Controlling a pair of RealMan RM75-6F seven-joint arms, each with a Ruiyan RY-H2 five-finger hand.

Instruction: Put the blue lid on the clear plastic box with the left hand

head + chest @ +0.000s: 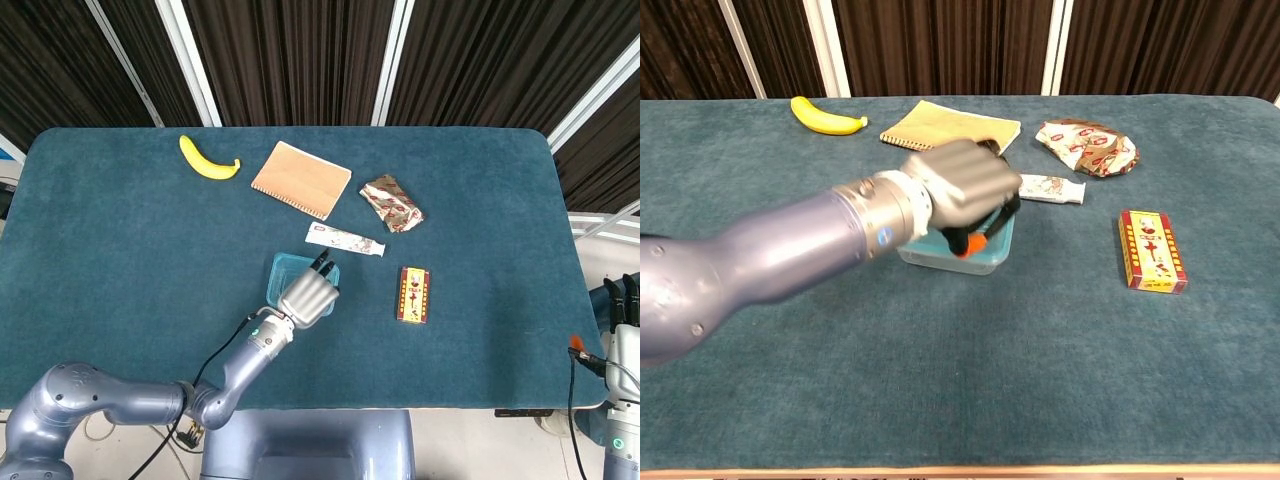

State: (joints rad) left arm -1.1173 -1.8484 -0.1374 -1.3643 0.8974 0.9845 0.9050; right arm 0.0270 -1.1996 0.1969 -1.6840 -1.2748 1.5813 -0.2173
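— left hand (309, 295) first: we see it low in the middle of the head view, fingers curled down over the clear plastic box (985, 257). whether it holds anything, we cannot tell.

— and the blue lid (286, 269)?

— it sits on the box, just under the hand, its blue edge showing at the hand's upper left. in the chest view the hand (962, 185) hides most of it, and the picture is a little blurred there.

— our right hand (627, 305)?

— at the far right edge, off the table (120, 240), fingers up; open or closed we cannot tell.

— what else lies on the table?

— a banana (208, 159) upper left, a notebook (301, 178) beside it, a crumpled wrapper (392, 202) right of that, a white tube (345, 239) just above the box, and a red-and-yellow carton (413, 295) right of the hand.
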